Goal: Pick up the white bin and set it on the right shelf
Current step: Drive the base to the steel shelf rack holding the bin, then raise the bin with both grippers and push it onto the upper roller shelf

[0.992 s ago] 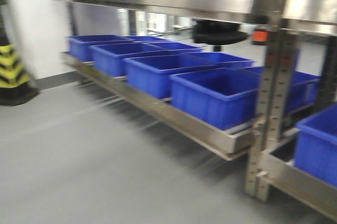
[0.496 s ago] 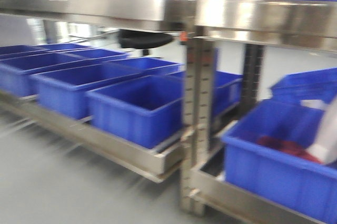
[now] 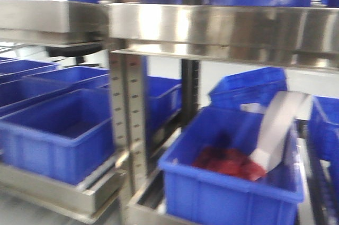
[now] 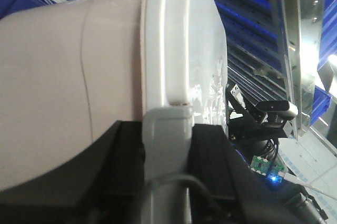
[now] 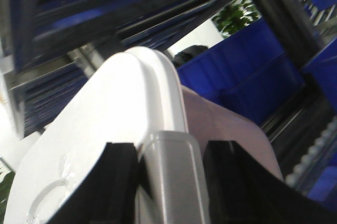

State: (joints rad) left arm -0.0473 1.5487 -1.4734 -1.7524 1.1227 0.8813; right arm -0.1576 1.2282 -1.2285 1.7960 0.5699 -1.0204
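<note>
Steel shelf [image 3: 212, 24] ahead, blue crates [image 3: 228, 193] below; left pincer [image 4: 166, 145] and right pincer [image 5: 171, 166] clamp the bin [image 4: 52, 76]. Hold it level, lift evenly.

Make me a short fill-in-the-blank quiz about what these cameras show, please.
1. The open crates on the steel rack are all ___ in colour.
2. The nearest crate on the right holds a heap of ___ stuff beside a pale strip.
3. The left gripper and the right gripper each clamp the white bin with a ___ finger.

Missing words: blue; red; grey.
</note>
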